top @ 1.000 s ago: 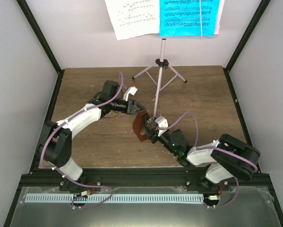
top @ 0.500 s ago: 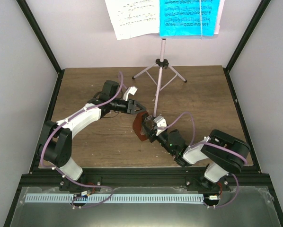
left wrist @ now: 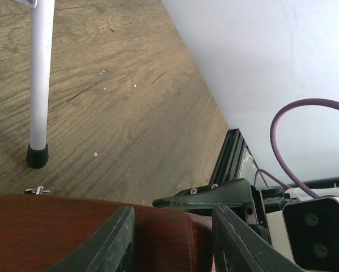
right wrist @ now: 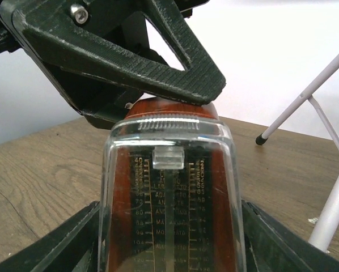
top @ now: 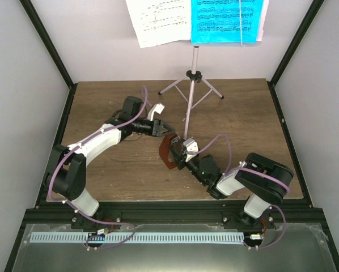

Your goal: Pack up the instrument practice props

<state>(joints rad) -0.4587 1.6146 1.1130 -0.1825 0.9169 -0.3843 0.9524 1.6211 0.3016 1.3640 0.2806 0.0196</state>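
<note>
Both arms meet at the middle of the wooden table (top: pixel 249 124), and the small brown metronome (top: pixel 166 156) sits right between them, upright rather than tipped over; whether it touches the wood, I cannot tell. The left gripper (top: pixel 165 137) comes in from the left, jaws partly closed, and in its wrist view its dark fingers (left wrist: pixel 119 241) clamp the reddish-brown body, wood filling the gap between them. The right gripper (top: pixel 179 154) comes from the opposite side, jaws a good way apart, and its fingers (right wrist: pixel 67 243) press against both flanks of the clear cover (right wrist: pixel 169 187), with the tempo scale readable through the plastic. In that same view one left finger lies across the metronome's brown top. Just behind the pair, the pale pink music stand (top: pixel 193 74) stands upright on its tripod at the back of the table, and its nearest leg comes down just beside the grippers, black rubber foot on the wood. Up on the stand's desk the white sheet (top: pixel 158 20) sits to the left and the cyan sheet (top: pixel 226 20) to the right, side by side.
</note>
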